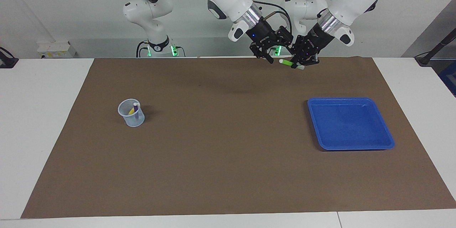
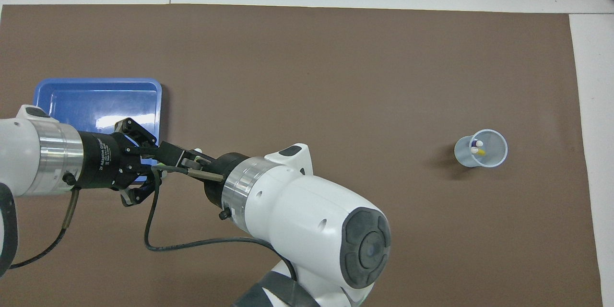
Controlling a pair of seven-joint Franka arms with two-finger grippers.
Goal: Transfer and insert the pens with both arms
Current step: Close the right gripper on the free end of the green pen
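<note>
My left gripper (image 1: 298, 63) is shut on the bright green pen (image 1: 289, 64) and holds it level in the air over the mat's robot-side edge. The pen's pale end points toward my right gripper (image 1: 278, 54), which is open with its fingers around or just beside that end; whether they touch it I cannot tell. In the overhead view the left gripper (image 2: 144, 163) shows by the blue tray, and the right wrist covers most of the pen. The purple pen (image 1: 135, 108) and yellow pen (image 1: 131, 111) stand in a clear cup (image 1: 131, 117) toward the right arm's end.
The blue tray (image 1: 351, 128) lies on the brown mat (image 1: 221, 156) toward the left arm's end, with nothing in it. The white bases of my two arms, with green lights (image 1: 156, 42), stand at the robots' edge of the table.
</note>
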